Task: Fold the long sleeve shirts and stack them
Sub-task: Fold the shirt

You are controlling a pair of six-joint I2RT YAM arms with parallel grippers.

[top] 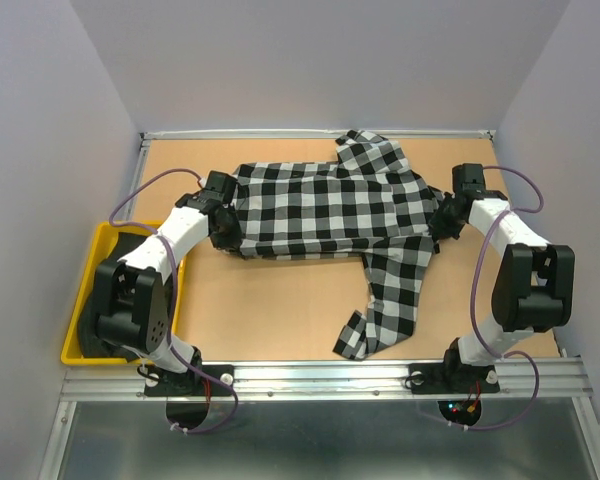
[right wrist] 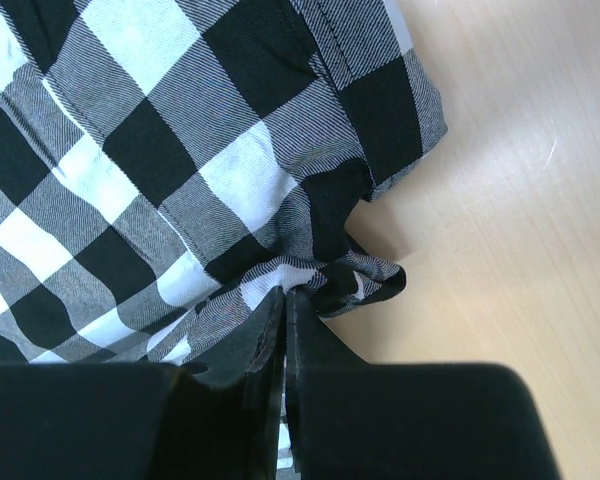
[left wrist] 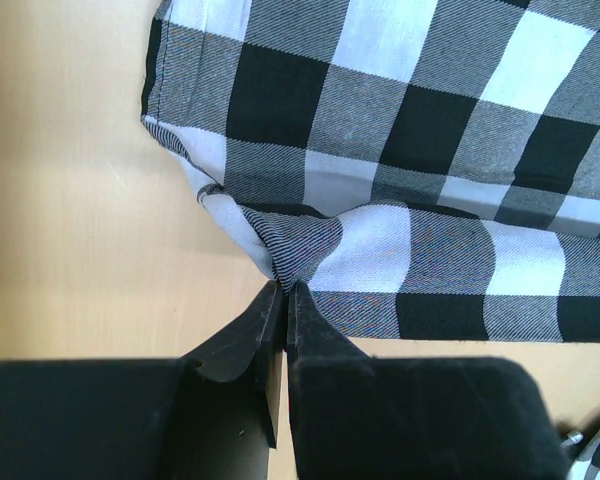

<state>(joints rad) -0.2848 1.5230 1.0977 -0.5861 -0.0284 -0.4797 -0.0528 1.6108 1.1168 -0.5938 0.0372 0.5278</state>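
Note:
A black-and-white check long sleeve shirt [top: 325,205] lies spread across the far half of the table, one sleeve [top: 390,300] trailing toward the near edge. My left gripper [top: 227,232] is shut on the shirt's left edge; in the left wrist view its jaws [left wrist: 285,287] pinch a bunched fold of check cloth [left wrist: 310,245]. My right gripper [top: 442,222] is shut on the shirt's right edge, and the right wrist view shows its jaws [right wrist: 285,293] clamped on a gathered corner [right wrist: 350,275]. A plain black shirt is not seen apart from dark cloth in the bin.
A yellow bin [top: 92,262] holding something dark sits at the table's left edge, partly behind my left arm. Grey walls close in the table on three sides, and a metal rail [top: 330,375] runs along the near edge.

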